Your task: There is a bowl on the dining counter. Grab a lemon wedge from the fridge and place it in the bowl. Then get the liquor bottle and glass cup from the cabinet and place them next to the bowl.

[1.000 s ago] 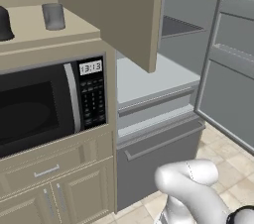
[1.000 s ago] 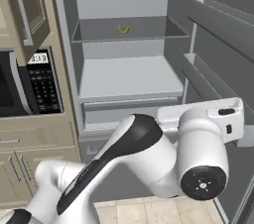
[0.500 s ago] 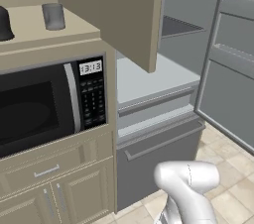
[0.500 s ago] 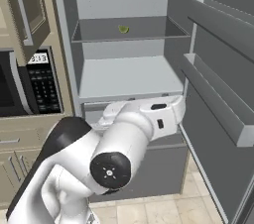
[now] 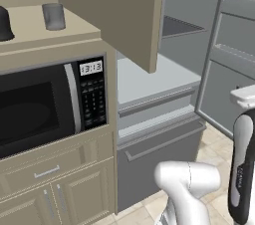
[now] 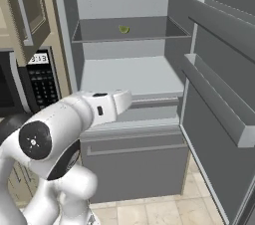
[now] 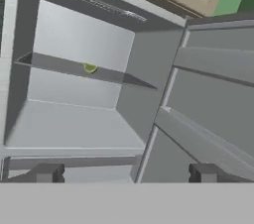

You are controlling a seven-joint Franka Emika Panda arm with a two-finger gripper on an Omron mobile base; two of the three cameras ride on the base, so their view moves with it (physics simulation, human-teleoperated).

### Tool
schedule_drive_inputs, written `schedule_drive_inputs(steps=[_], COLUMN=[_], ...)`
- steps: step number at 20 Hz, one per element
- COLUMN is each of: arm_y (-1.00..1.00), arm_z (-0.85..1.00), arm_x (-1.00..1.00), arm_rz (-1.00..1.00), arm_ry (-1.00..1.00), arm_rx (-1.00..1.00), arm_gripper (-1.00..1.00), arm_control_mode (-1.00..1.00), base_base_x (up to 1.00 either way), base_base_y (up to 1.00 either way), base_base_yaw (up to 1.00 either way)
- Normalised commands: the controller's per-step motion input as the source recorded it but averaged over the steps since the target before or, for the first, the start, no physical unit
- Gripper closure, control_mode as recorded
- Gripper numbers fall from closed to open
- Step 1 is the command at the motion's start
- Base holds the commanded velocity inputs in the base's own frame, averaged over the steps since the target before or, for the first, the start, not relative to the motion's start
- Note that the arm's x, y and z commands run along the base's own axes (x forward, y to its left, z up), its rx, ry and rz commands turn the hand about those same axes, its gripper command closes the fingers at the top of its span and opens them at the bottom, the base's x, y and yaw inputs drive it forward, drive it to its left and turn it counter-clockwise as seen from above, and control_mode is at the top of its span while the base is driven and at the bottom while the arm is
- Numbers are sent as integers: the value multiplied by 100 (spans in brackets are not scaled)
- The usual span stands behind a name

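- Grey interior of the open fridge (image 6: 129, 77): its door (image 6: 219, 94) is swung fully aside, which leaves the shelves reachable from the front.
- Lemon wedge (image 6: 124, 29), the object of the present step, lies alone on the upper shelf (image 6: 99, 34), toward the front and roughly mid-width; in the hand view it appears as a small yellow-green piece (image 7: 90, 67) on the same ledge.
- Gripper (image 7: 126, 172): the two dark finger tips stand far apart at the bottom of the hand view with nothing between them, so the hand is wide open and carries nothing.
- Arm (image 6: 64, 129) is folded low in front of the fridge drawers, well apart from the wedge; the hand camera looks up and into the compartment, presumably so the wedge stays in sight during the approach.
- Glass cup (image 5: 53, 16) and a dark object (image 5: 5, 24), cut off by the frame edge and possibly the liquor bottle, stand on the cabinet shelf above the microwave (image 5: 47, 104); the cabinet door (image 5: 114, 10) is open, so both are accessible for the later steps.
- Judged stage: early, as the wedge is not yet grasped. The next move calls for raising the hand to the upper shelf and reaching in; the open space above leaves ample headroom.
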Motion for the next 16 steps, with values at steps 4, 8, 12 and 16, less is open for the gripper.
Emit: schedule_drive_inputs(steps=[4, 8, 12, 16], arm_y=[72, 58, 55, 38], arm_z=[-10, -12, -17, -18], arm_x=[17, 18, 26, 28], arm_rz=[0, 1, 9, 19], arm_ry=[3, 0, 0, 0], arm_rx=[17, 16, 17, 17], arm_gripper=[-100, -100, -100, -100], arm_control_mode=[-100, -100, -100, -100], base_base_x=[0, 0, 0, 0], base_base_y=[0, 0, 0, 0], base_base_yaw=[0, 0, 0, 0])
